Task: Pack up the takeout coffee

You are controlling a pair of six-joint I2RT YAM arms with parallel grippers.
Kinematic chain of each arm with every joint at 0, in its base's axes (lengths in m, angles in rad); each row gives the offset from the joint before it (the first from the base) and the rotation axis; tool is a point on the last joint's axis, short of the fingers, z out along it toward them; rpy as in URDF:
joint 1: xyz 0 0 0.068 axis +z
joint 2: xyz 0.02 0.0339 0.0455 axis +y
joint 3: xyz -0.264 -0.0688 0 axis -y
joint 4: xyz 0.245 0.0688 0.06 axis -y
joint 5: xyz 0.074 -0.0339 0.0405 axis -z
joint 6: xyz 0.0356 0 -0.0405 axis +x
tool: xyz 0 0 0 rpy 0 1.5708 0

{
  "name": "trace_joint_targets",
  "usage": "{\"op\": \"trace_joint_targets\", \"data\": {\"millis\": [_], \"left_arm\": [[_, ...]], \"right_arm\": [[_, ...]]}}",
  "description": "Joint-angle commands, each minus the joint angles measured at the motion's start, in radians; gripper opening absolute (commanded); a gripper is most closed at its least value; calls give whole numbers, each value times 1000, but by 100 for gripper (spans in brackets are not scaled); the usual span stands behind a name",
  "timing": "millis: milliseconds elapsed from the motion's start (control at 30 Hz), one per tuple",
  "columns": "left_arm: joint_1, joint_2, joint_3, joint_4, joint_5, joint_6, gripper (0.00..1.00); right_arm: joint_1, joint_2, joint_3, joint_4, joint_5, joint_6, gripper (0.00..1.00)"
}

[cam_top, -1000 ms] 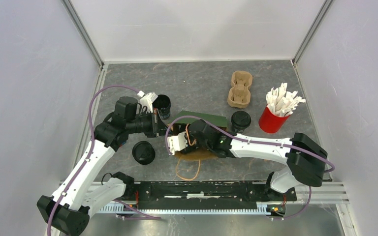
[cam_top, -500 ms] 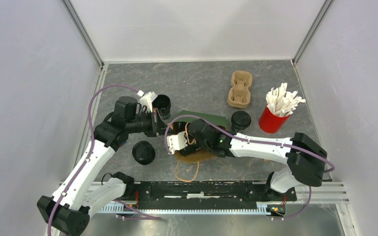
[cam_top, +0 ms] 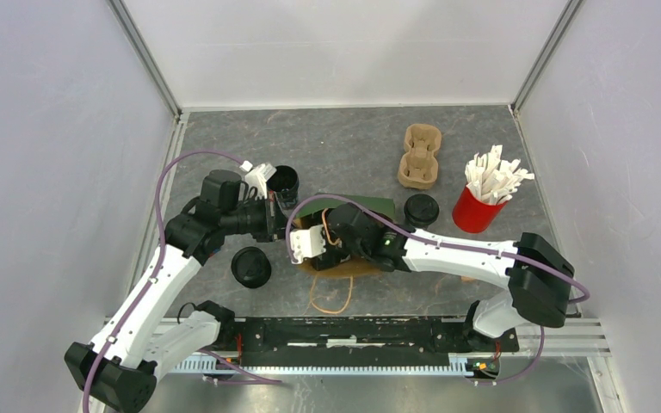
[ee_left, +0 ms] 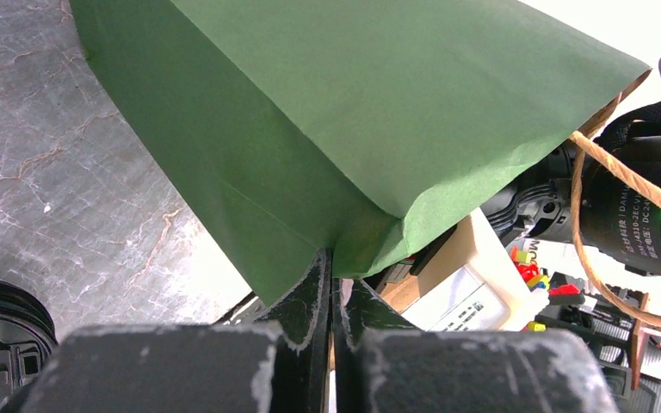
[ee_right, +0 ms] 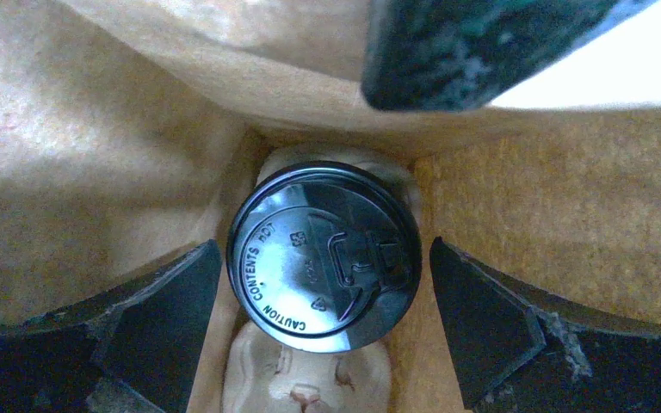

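The green paper bag (cam_top: 363,207) stands mid-table, and its wall fills the left wrist view (ee_left: 327,112). My left gripper (ee_left: 336,268) is shut on the bag's rim at its left corner (cam_top: 287,225). My right gripper (ee_right: 324,284) is open, reaching down inside the bag; in the top view its fingers are hidden by the wrist. Between its fingers (ee_right: 163,310) a lidded black coffee cup (ee_right: 323,255) sits in a pale pulp carrier (ee_right: 310,383), with a gap on each side. Outside the bag are a lidded cup (cam_top: 421,210), another (cam_top: 250,267) and an open-looking black cup (cam_top: 283,182).
A second tan pulp carrier (cam_top: 420,157) lies at the back right. The red cup of white packets (cam_top: 478,211) stands right of the bag. The bag's tan handle loop (cam_top: 329,297) lies on the table in front. A black lid shows at the left wrist view's lower left (ee_left: 0,340).
My right wrist has shifted slightly left and away over the bag's mouth. The left gripper keeps its hold on the rim and has barely moved.
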Motion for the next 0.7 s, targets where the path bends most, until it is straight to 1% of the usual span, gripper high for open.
{"op": "trace_joint_targets", "data": {"millis": [0, 167, 333, 400, 467, 533, 667], "left_arm": [[-5, -13, 17, -28, 24, -24, 2], [-5, -16, 15, -32, 19, -21, 2], [-5, -16, 20, -30, 19, -24, 2], [-4, -16, 20, -31, 21, -25, 2], [-6, -16, 20, -32, 20, -26, 2], [-4, -17, 20, -33, 22, -26, 2], [-5, -18, 20, -32, 22, -25, 2]], "right_arm": [[-5, -52, 41, -18, -22, 22, 97], [-5, -75, 39, -40, -43, 25, 91], [-5, -90, 27, -45, -67, 37, 81], [-5, -94, 20, -38, -76, 40, 75], [-5, -96, 15, -31, -81, 45, 67], [-6, -94, 9, -22, -92, 47, 56], [-5, -93, -8, 16, -108, 51, 40]]}}
